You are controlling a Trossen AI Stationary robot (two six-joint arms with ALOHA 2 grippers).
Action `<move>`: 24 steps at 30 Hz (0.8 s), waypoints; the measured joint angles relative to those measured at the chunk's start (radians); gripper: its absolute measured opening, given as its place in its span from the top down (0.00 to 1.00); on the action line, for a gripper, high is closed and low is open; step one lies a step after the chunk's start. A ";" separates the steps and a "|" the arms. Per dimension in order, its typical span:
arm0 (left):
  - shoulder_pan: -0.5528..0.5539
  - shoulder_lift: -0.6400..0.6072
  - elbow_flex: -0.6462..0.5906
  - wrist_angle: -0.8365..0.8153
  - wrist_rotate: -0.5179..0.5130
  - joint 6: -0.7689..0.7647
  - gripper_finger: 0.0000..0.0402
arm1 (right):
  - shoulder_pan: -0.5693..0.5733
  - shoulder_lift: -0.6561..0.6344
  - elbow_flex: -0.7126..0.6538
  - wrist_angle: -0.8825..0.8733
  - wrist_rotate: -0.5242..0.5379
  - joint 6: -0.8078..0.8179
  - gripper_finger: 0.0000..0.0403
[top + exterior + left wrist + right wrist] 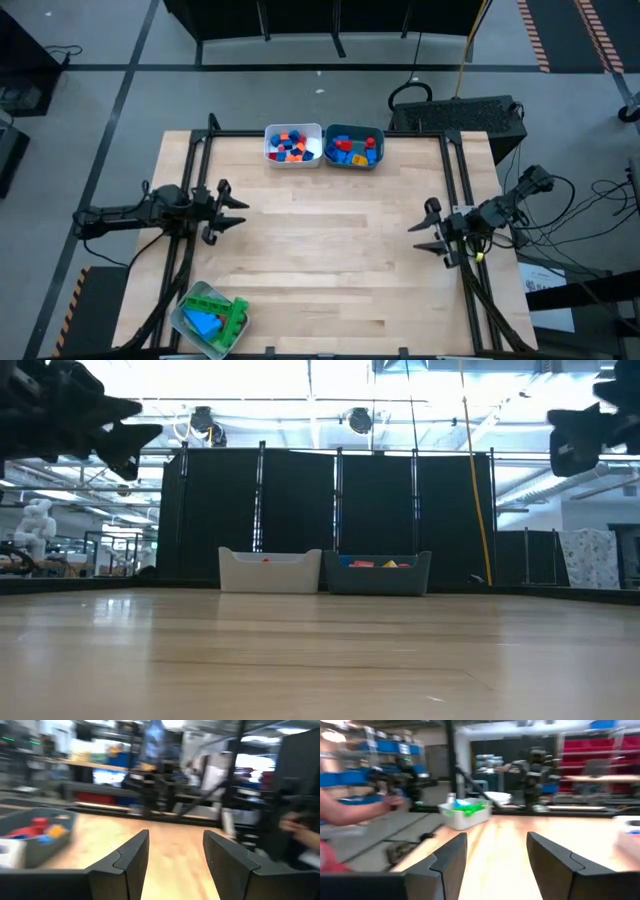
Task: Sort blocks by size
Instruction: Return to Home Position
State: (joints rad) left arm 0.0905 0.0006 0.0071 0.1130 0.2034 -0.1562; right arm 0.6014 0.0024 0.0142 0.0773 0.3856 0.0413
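1. High view: the blocks [291, 146] lie only in bins. Small cubes fill the white bin [268, 145] and mid-size pieces the teal bin [354, 127], both at the far edge; long bars sit in the clear bin [185, 300] at the near-left corner.
2. Left gripper [240, 212] and right gripper [420, 238] hover at opposite sides, jaws part open, holding nothing.
3. No block lies near either gripper's jaws, and the table [330, 230] between them shows none.
4. Sorting appears complete.
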 joint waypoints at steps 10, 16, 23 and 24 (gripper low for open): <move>0.001 0.000 0.000 -0.043 -0.362 0.034 0.54 | -0.080 0.000 0.000 0.003 0.182 -0.101 0.52; 0.002 0.000 -0.001 -0.068 -0.360 0.036 0.54 | -0.186 0.000 0.000 0.003 0.107 -0.117 0.52; 0.044 0.000 -0.001 -0.072 -0.358 0.060 0.54 | -0.357 0.000 0.000 -0.002 0.023 -0.125 0.52; 0.056 0.000 -0.001 -0.074 -0.350 0.059 0.54 | -0.378 0.000 0.001 -0.006 -0.015 -0.123 0.52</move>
State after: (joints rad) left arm 0.1468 0.0006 0.0063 0.0392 -0.1469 -0.0969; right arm 0.2233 0.0029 0.0147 0.0709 0.3709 -0.0819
